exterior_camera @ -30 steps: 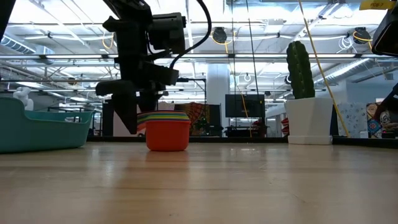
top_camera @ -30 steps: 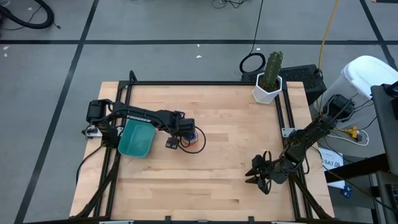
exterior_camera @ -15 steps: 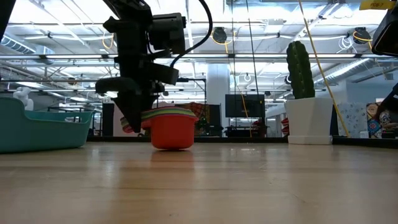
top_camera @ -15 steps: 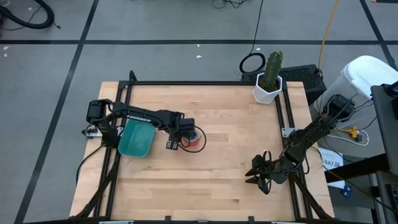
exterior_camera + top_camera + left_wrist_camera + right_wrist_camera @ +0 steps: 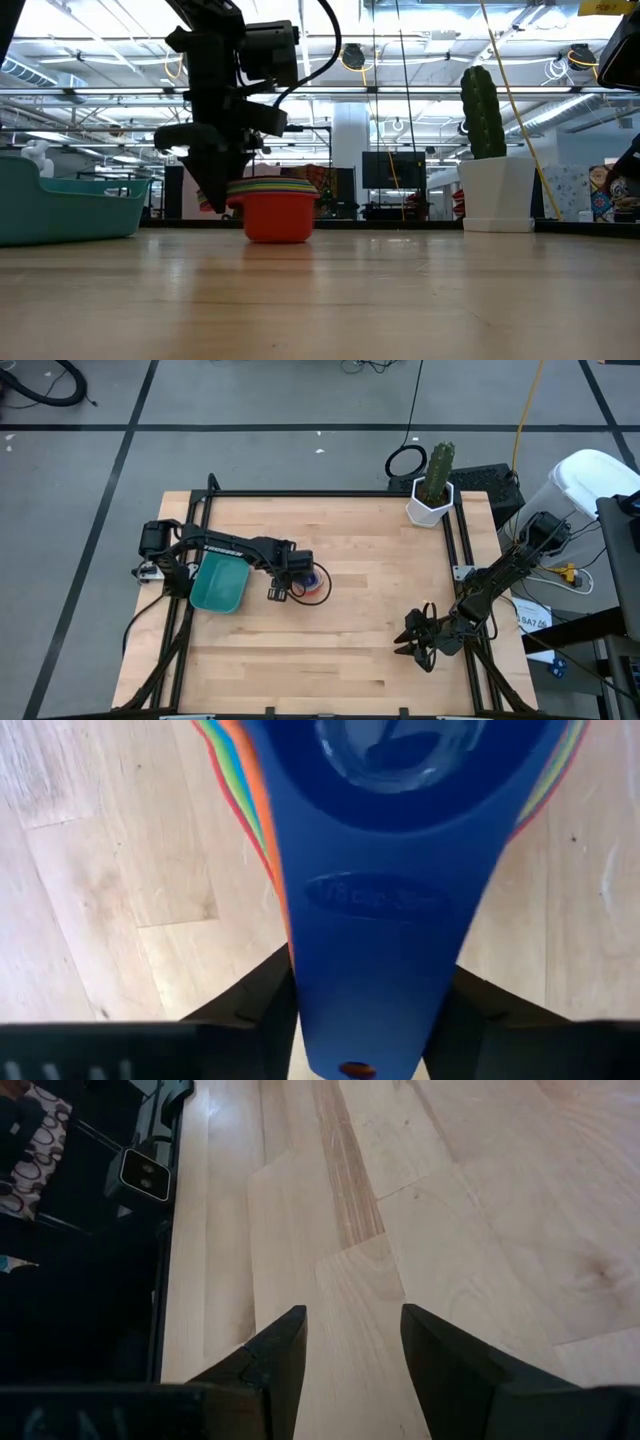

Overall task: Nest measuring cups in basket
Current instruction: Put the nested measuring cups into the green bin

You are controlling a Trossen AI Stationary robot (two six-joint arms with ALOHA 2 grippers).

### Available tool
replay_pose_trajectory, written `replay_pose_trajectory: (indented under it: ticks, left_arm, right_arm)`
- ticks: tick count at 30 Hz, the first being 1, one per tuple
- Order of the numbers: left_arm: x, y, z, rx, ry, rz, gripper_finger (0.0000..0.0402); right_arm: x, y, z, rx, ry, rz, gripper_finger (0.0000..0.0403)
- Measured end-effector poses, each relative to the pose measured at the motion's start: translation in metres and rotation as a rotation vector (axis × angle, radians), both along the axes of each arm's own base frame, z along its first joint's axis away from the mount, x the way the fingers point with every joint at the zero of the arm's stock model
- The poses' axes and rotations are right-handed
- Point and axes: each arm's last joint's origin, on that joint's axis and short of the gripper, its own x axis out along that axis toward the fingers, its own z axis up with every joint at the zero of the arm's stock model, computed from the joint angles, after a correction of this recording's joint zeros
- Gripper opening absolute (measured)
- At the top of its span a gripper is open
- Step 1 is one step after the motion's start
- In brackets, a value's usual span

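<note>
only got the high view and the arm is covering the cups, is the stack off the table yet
Observer: No. In the low view the stack of cups sits level on the table, with the orange-red cup outermost.
Operator: does the left gripper have it
Observer: The left wrist view shows the left gripper still part open around the stacked handles, with the blue cup innermost on top.
Operator: right arm?
Observer: Its wrist view shows the right gripper open over bare wood, holding nothing.

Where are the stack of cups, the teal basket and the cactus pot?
measuring cups (image 5: 276,215), low view, on the red outer cup's side.
basket (image 5: 218,584), high view, on its inside floor.
cactus pot (image 5: 431,508), high view, on its white rim.
</note>
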Motion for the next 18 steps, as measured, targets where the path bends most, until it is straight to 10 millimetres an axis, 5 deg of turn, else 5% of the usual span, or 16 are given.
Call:
replay_pose_trajectory:
  ticks: [7, 14, 18]
  left_arm:
    - [0.0001, 0.0, 0.0001, 0.0, -0.001, 0.003, 0.0145]
    - [-0.0001, 0.0, 0.0001, -0.001, 0.001, 0.004, 0.0184]
    - [-0.0002, 0.0, 0.0001, -0.001, 0.001, 0.006, 0.0147]
  right_arm:
    - [0.0, 0.0, 0.0, 0.0, 0.0, 0.0, 0.0155]
    - [0.0, 0.0, -0.0001, 0.0, 0.0, 0.0, 0.0155]
    - [0.0, 0.0, -0.0001, -0.001, 0.001, 0.0, 0.0155]
